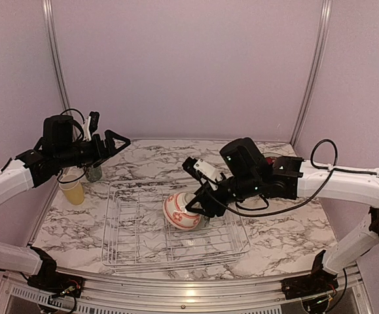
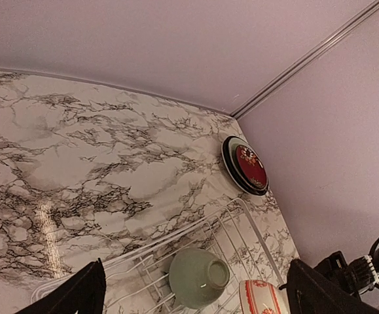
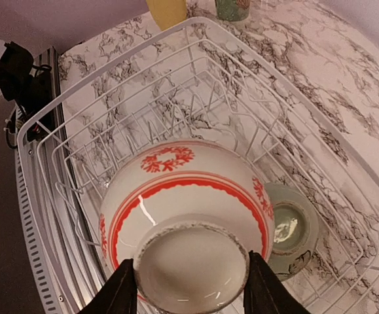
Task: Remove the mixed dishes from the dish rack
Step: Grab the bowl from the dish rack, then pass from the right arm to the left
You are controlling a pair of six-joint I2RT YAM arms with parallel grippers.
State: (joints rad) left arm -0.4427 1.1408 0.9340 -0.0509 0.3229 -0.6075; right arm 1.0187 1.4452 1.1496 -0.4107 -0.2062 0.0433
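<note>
My right gripper (image 1: 199, 198) is shut on the foot ring of an upside-down red-striped white bowl (image 1: 181, 210) held above the white wire dish rack (image 1: 137, 252). In the right wrist view the fingers (image 3: 121, 291) clamp both sides of the bowl's (image 3: 176, 190) foot; the gripper (image 3: 189, 261) is centred on it. A pale green bowl (image 3: 292, 229) lies upside down in the rack (image 3: 110, 98). My left gripper (image 1: 114, 140) hovers open and empty, high above the table's back left. Its view shows the green bowl (image 2: 199, 277) and the striped bowl (image 2: 262, 297).
A yellow cup (image 1: 73, 191) and a patterned tall cup (image 1: 94, 172) stand left of the rack. A stack of plates with a dark red floral one on top (image 2: 245, 165) lies at the back right by the wall. Upright dividers fill the rack's left half.
</note>
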